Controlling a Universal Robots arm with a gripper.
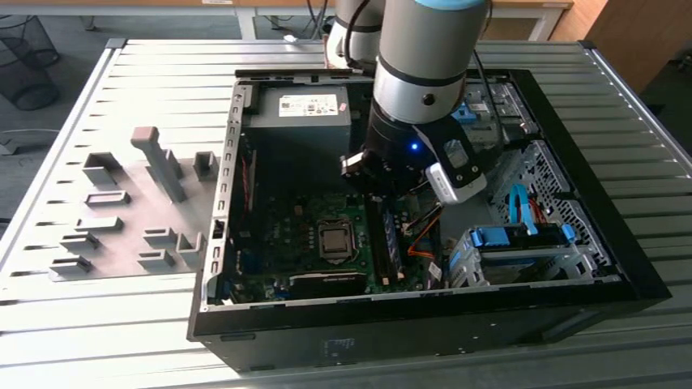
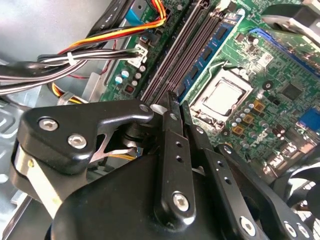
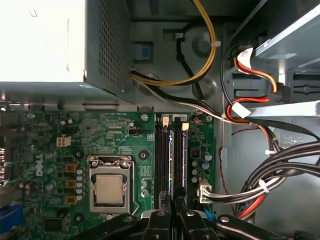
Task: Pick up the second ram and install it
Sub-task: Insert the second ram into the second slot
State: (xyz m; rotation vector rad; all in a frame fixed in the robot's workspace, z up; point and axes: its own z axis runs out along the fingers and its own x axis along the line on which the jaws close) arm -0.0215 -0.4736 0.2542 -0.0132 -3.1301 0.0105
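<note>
Your gripper [image 3: 174,200] sits low inside the case, at the end of the memory slots. In both wrist views its two black fingers [image 2: 172,150] are drawn together, with no gap showing at the tips. Those tips most likely pinch something.

Working down by size:

- The slatted metal table [image 1: 130,340] carries everything.
- The open black case [image 1: 433,324] lies on its side, and the arm [image 1: 427,73] reaches down into it.
- A grey fixture plate [image 1: 119,235] with upright blocks lies beside the case, toward the exterior view's left.
- The power supply [image 1: 308,109] fills the far end of the case.
- The green board [image 1: 281,235] covers the case floor.
- A blue drive bracket [image 1: 519,237] sits in the bay toward the exterior view's right.
- The processor [image 3: 109,189] rests in its socket, just beside the slots.
- The ram [image 3: 177,160] stands on edge in one of the parallel slots, upright and level along its length. Its near end runs right up to the fingertips. In the second wrist view you see a ram's blue face and chips [image 2: 207,50] on the processor's side of the slot row.
- Bundled cables [image 3: 280,165] in black, red and yellow loop past the slots on the side away from the processor.
</note>
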